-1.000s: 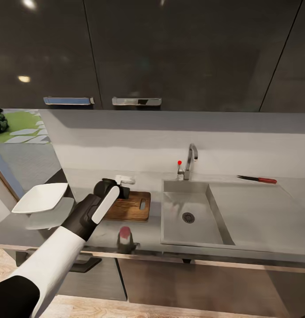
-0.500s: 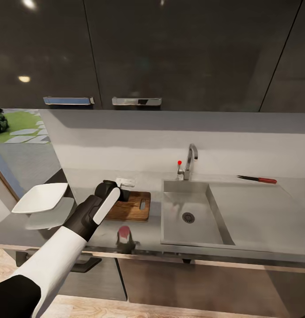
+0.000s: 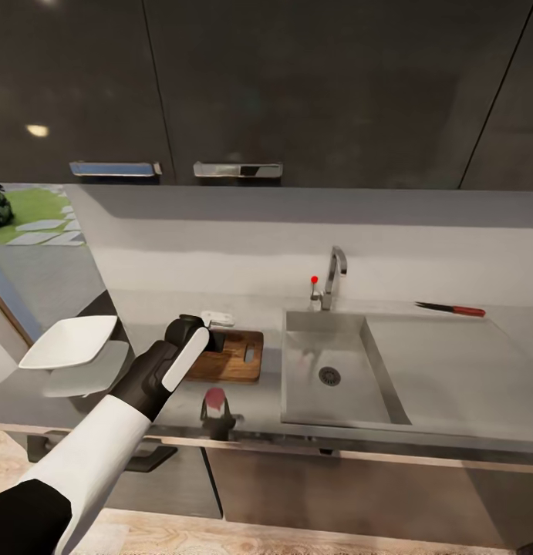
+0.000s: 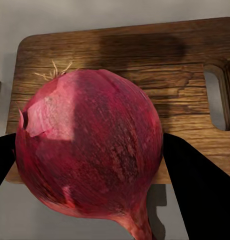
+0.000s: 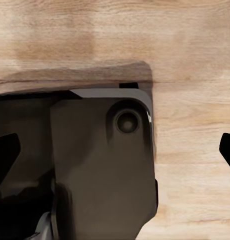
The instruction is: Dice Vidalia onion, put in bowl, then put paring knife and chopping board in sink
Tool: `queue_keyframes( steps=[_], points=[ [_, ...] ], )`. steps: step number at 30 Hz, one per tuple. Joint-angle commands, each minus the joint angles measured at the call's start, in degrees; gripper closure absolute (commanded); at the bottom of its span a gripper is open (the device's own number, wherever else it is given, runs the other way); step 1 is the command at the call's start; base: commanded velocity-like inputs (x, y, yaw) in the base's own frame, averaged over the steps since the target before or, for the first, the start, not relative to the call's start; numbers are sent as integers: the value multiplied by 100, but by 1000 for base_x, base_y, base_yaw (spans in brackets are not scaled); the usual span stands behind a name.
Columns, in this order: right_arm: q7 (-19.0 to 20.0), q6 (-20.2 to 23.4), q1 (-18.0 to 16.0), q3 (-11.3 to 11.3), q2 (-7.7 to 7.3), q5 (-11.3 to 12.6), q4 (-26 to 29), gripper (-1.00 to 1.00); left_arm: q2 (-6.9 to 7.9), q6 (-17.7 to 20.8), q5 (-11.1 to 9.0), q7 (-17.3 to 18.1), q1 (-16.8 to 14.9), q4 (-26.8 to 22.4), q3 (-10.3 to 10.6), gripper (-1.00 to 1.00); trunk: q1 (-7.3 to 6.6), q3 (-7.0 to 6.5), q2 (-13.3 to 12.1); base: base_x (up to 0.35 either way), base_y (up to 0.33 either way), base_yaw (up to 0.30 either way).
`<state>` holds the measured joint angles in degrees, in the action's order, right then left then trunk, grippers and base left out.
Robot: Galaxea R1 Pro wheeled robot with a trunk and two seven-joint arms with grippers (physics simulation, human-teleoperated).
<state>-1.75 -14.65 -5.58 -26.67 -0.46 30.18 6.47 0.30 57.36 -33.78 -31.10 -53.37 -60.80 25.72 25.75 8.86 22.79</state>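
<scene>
1. The left gripper has the Vidalia onion clamped between its dark fingers, one pressing on each flank, and it hangs just above the chopping board.
2. From the head camera, the left gripper sits over the near-left part of the chopping board; the arm itself covers that corner, and the onion is hidden behind the wrist.
3. A pink-red reflection with a dark shape under it shows on the glossy desk at about 6 o'clock of the board.
4. The bowl rests at 9 o'clock of the board, near the desk's left end, well apart from it.
5. The sink opens just beside the board at 3 o'clock, its chrome tap with the red knob at the back.
6. The paring knife lies at 2 o'clock, far behind the drainboard, well apart from everything.
7. The right wrist camera looks down at wooden floor and a dark robot part. Black finger tips sit at opposite edges, spread wide.
</scene>
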Motion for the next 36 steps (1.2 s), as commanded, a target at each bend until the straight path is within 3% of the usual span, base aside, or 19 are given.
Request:
queue_keyframes(
  steps=[1,36],
  points=[
    [-18,-12,-3,-49,0,40,3,-100,1,12,-50,-54,-7,-7,13,100,3,22,12,0,0,0],
    [-27,-12,2,-49,-7,23,3,-100,-48,12,-49,-54,-7,46,12,100,3,346,12,44,0,0]
  ],
)
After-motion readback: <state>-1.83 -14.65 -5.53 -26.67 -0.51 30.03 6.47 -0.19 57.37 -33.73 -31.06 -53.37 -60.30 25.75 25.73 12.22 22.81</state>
